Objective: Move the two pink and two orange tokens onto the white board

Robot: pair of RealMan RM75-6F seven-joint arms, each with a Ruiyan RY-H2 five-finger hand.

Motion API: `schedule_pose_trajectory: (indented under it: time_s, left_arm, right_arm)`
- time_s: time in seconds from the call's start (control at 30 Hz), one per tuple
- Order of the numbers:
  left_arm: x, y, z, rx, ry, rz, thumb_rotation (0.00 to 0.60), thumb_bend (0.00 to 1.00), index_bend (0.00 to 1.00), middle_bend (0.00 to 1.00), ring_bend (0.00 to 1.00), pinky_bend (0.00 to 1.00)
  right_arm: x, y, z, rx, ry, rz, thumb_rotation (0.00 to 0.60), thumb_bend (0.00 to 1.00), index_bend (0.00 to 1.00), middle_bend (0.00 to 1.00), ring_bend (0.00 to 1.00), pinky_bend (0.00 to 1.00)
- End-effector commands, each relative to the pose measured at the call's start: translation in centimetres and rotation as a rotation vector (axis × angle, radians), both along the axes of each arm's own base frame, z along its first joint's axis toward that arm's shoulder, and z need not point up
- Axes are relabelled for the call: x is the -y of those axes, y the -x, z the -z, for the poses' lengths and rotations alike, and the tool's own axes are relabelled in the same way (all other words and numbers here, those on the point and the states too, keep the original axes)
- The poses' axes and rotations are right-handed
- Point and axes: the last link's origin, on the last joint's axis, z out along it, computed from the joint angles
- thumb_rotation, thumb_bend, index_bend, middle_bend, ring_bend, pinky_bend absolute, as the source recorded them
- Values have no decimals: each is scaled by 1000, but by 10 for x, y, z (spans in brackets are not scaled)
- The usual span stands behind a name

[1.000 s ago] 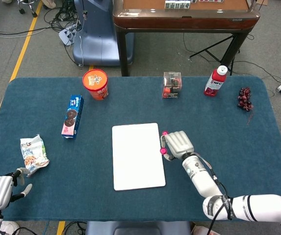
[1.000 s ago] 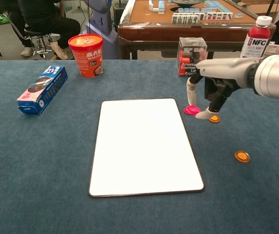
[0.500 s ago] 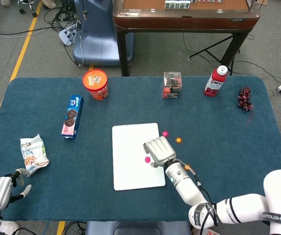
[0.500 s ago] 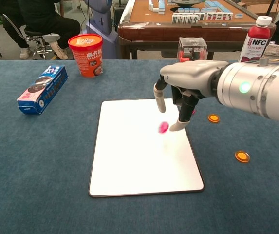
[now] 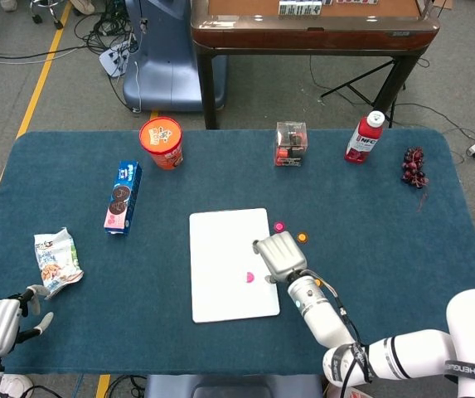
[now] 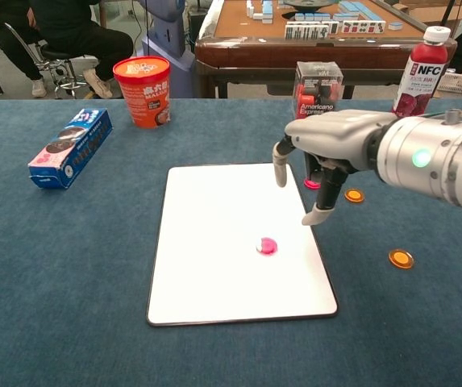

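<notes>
One pink token (image 6: 268,246) lies on the board (image 6: 214,274). The other pink (image 5: 279,225) and two orange tokens (image 6: 401,259) remain on the counter. The right hand (image 6: 315,173) hangs open and empty.

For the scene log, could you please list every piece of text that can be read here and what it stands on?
"NFC": red bottle.
"Americano": clear box.
"SHENGLE", partly cut off: right arm's upper arm.
Orange cup, blue biscuit box, snack bag: print too small to read.
</notes>
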Motion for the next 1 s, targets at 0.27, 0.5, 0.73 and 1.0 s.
schedule_pose_trajectory:
  time_s: [0.27, 0.5, 0.73, 1.0]
  left_arm:
    - [-3, -3, 3, 1, 4, 12, 600, 281, 511, 647, 638, 784]
    - [-2, -4, 5, 0, 11, 9, 600, 281, 511, 647, 638, 784]
    - [1, 0, 6, 2, 14, 1, 600, 281, 511, 647, 638, 784]
    - [4, 3, 8, 3, 20, -5, 600, 281, 511, 647, 638, 784]
  right_arm:
    - [30, 40, -7, -46, 57, 151, 600, 143, 377, 1000, 1000, 1000]
    - [57, 43, 1, -68, 73, 216, 600, 168, 377, 1000, 1000, 1000]
    - [77, 37, 10, -75, 80, 257, 600, 205, 377, 1000, 1000, 1000]
    - [97, 31, 16, -77, 100, 309, 600, 206, 377, 1000, 1000, 1000]
